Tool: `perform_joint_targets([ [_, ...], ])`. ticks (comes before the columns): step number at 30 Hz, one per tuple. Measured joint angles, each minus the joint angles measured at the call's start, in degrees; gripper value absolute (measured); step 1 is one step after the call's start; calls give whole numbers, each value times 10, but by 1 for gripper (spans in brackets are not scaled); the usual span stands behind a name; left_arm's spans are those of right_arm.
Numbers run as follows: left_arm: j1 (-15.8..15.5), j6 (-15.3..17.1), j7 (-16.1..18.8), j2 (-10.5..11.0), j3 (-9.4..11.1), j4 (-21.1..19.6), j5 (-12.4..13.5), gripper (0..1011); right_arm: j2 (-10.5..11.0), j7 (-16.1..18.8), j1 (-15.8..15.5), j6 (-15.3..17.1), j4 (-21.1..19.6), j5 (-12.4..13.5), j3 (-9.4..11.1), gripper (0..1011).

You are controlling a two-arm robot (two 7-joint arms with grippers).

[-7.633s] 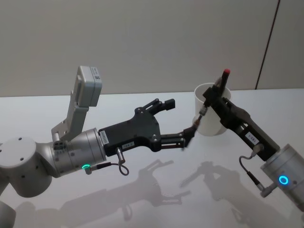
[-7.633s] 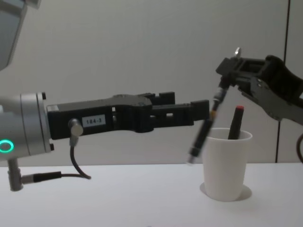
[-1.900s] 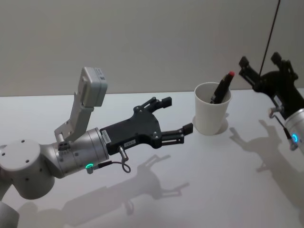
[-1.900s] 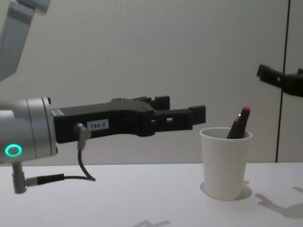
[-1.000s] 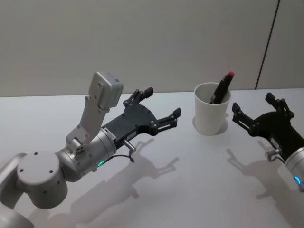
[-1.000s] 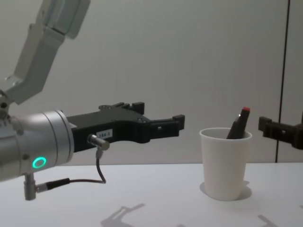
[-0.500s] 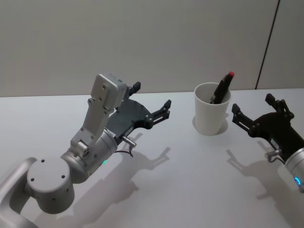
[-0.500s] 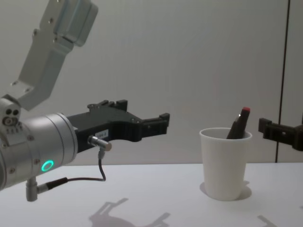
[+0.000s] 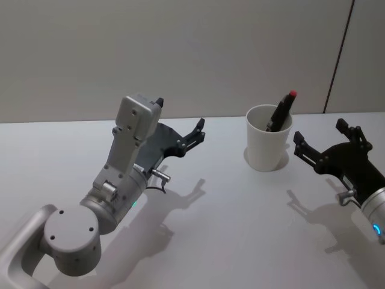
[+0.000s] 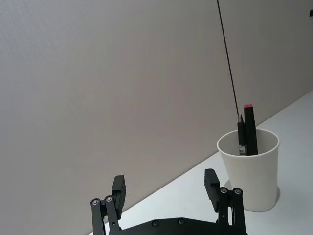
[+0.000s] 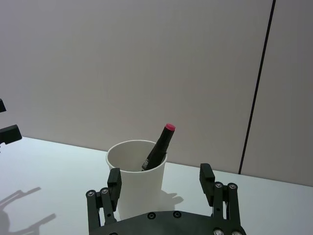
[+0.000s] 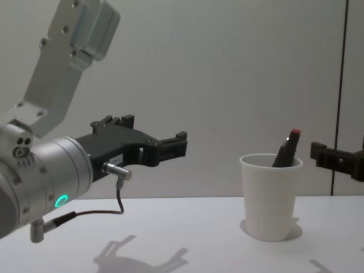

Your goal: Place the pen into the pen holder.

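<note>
My left gripper [image 9: 180,129] hangs released at centre frame above the counter [image 9: 228,211]; my right gripper [image 9: 319,141], also released, sits at the right edge beside the pen holder [image 9: 268,146], where the pen [image 9: 281,111] leans, red tip up

Cups: one white paper cup [image 9: 268,146], right of centre in the head view.
Pens: two inside the cup, a thick red-tipped pen [image 10: 250,128] and a thin dark pen [image 10: 241,134].
Grippers: two, left gripper [image 9: 179,126] and right gripper [image 9: 326,139], both spread wide.
Tables: one white table [image 9: 240,217].
</note>
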Motion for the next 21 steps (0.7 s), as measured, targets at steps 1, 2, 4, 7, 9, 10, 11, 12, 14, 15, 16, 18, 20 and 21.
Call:
perform_joint_targets([
  [1, 0, 0, 2, 0, 0, 0, 1, 1001, 0, 0, 0, 0, 0, 0, 0, 1002],
  [2, 0, 0, 4, 0, 0, 0, 2, 1001, 0, 0, 0, 0, 0, 0, 0, 1002],
  [4, 0, -1, 6, -1, 1, 0, 3, 1001, 0, 0, 0, 0, 0, 0, 0, 1002],
  [7, 0, -1, 7, -1, 1, 0, 3, 1001, 0, 0, 0, 0, 0, 0, 0, 1002],
  [9, 0, -1, 7, -1, 1, 0, 3, 1001, 0, 0, 0, 0, 0, 0, 0, 1001],
  [10, 0, -1, 7, -1, 1, 0, 3, 1001, 0, 0, 0, 0, 0, 0, 0, 1002],
  [11, 0, -1, 7, -1, 1, 0, 3, 1001, 0, 0, 0, 0, 0, 0, 0, 1001],
  [12, 0, -1, 8, -1, 1, 0, 3, 1001, 0, 0, 0, 0, 0, 0, 0, 1001],
  [14, 0, -1, 8, -1, 1, 0, 3, 1001, 0, 0, 0, 0, 0, 0, 0, 1002],
  [15, 0, -1, 8, -1, 1, 0, 3, 1001, 0, 0, 0, 0, 0, 0, 0, 1002],
  [16, 0, -1, 8, -1, 1, 0, 3, 1001, 0, 0, 0, 0, 0, 0, 0, 1002],
  [18, 0, -1, 8, -1, 1, 0, 3, 1001, 0, 0, 0, 0, 0, 0, 0, 1002],
  [20, 0, -1, 8, 0, 1, 0, 3, 1001, 0, 0, 0, 0, 0, 0, 0, 1001],
  [21, 0, -1, 8, 0, 1, 0, 3, 1001, 0, 0, 0, 0, 0, 0, 0, 1002],
])
